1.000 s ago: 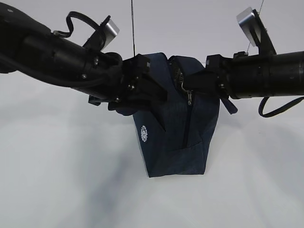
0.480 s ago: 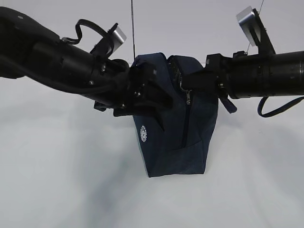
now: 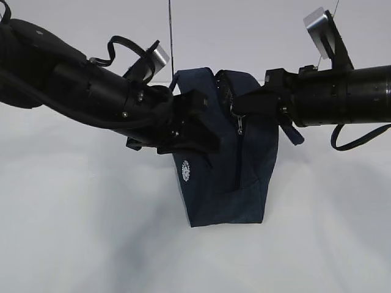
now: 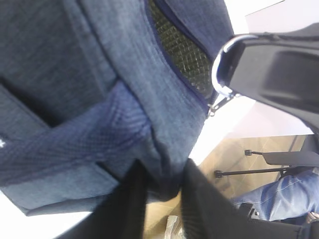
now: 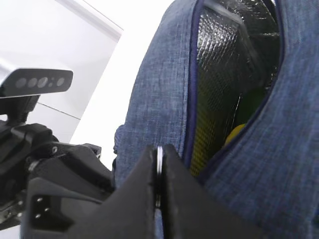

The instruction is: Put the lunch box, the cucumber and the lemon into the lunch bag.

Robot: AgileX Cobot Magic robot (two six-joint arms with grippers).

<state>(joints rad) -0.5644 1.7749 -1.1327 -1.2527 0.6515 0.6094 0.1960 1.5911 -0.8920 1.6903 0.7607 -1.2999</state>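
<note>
Since a second earlier, the left tool had slid further across the lunch bag and narrowed its jaws – the left wrist view showed a fold of coarse navy weave pinched between its two dark fingers. Opposite it, the right tool was closed tight on the thin metal zipper ring at the bag's mouth. Boxy and soft-sided, the bag stood on the pale worktop, its round white logo facing the camera. Through the gaping mouth the quilted, foil-like lining glinted, and a smooth yellow curve – probably the lemon – lay deep inside.
</note>
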